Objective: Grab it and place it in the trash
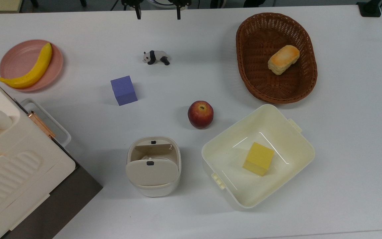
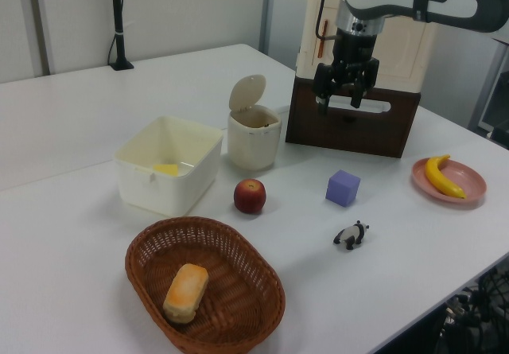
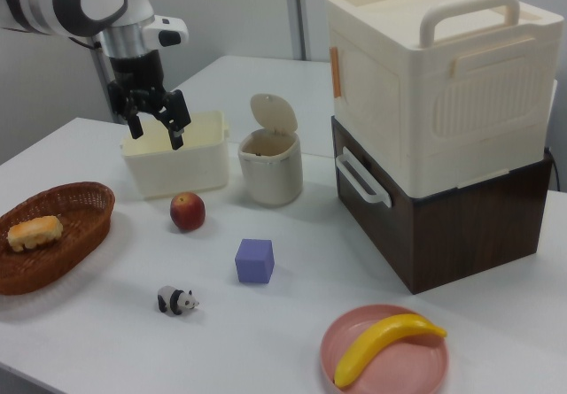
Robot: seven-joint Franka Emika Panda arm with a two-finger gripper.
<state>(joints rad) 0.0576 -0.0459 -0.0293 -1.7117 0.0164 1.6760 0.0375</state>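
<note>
My gripper (image 3: 157,131) hangs above the table, fingers spread, holding nothing. In the top view its fingertips (image 1: 138,15) cross the far edge. The trash (image 1: 153,166) stands with its flap tipped up; the top view shows the paper ball (image 1: 145,157) inside, which the left view does not show. One apple (image 1: 200,114), one purple cube (image 1: 123,90).
</note>
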